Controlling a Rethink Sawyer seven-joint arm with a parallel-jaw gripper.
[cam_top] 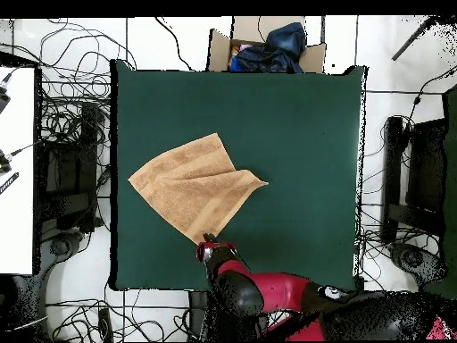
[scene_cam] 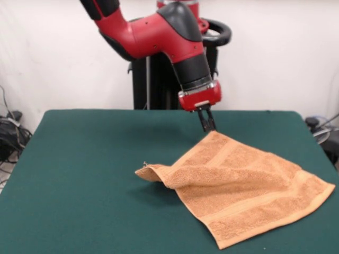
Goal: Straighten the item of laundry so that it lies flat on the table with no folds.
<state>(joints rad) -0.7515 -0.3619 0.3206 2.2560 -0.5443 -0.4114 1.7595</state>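
- Towel (scene_cam: 241, 193) lies on the green bench (scene_cam: 79, 174), toward the side that is right in the front view and left in the overhead view, with one corner close to the bench's side edge.
- Most of it is spread: the half nearer the front camera lies flat, with one woven band running along that short end.
- One corner is not done. On the left in the front view the cloth is doubled over itself and ends in a raised, curled point (scene_cam: 151, 172); in the overhead view the same fold shows as a long point (cam_top: 254, 185) reaching toward the bench's middle, so the outline is not a rectangle.
- The jaws (scene_cam: 207, 123) hang at the far corner of the towel, their tips close together and right at the cloth's edge. Whether they pinch that corner or only touch it, I cannot tell.
- My judgement: the task is partly done. What is left is to open the folded corner, pull it out to full length, and smooth any ridge along the crease.
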